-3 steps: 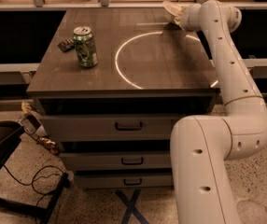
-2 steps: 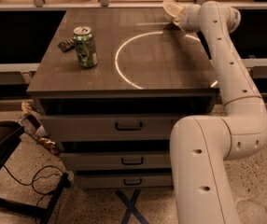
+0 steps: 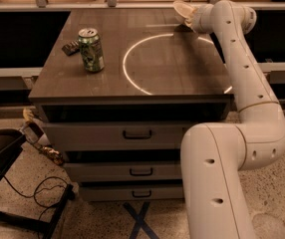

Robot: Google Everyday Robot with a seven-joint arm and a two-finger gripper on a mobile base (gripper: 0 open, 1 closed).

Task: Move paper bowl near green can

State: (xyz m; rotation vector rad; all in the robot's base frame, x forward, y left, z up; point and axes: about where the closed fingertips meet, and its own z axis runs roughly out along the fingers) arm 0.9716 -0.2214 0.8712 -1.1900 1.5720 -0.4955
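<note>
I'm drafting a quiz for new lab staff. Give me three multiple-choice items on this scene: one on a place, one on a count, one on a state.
1. Where is the paper bowl?
A) at the table's far right corner, by the gripper
B) at its middle
C) at its near left corner

2. How many drawer handles show?
A) one
B) three
C) five

3. How does the green can stand?
A) on its side
B) crushed flat
C) upright

Answers:
1 A, the bowl sits at the end of the arm, far from the can.
2 B, three handles are stacked on the front.
3 C, its silver top faces up.
</note>
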